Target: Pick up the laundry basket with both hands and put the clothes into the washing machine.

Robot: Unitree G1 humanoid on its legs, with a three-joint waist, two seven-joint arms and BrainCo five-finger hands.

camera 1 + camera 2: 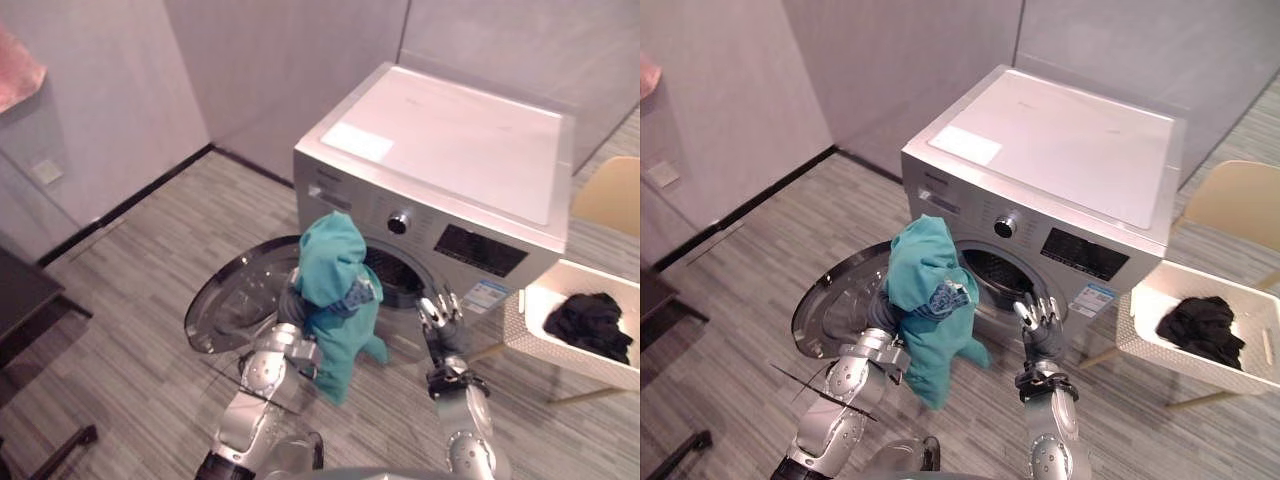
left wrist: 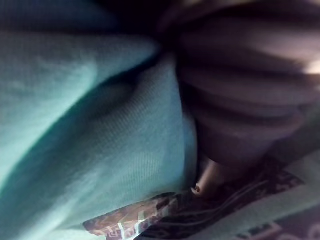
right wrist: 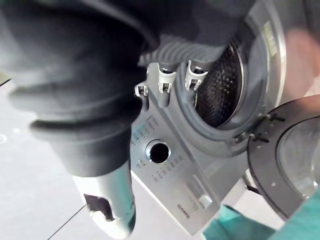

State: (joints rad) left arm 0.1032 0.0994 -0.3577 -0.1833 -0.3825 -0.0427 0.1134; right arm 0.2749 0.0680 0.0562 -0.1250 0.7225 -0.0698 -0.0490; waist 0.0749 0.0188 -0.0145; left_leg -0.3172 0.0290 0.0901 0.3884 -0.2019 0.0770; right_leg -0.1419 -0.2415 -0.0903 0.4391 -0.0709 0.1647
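A teal garment (image 1: 335, 300) hangs over my raised left hand (image 1: 292, 306), just in front of the washing machine's (image 1: 450, 150) open drum (image 1: 395, 275). The cloth covers that hand, and in the left wrist view the teal garment (image 2: 90, 130) lies against the dark ribbed cover. My right hand (image 1: 440, 318) is held up to the right of the drum with straight fingers (image 3: 165, 80) and nothing in it. The white laundry basket (image 1: 530, 340) stands at the right with a dark garment (image 1: 590, 325) inside.
The round washer door (image 1: 235, 295) is swung open to the left, low over the wood-pattern floor. A pale wooden chair (image 1: 610, 195) stands behind the basket. A dark piece of furniture (image 1: 20, 290) sits at the far left by the wall.
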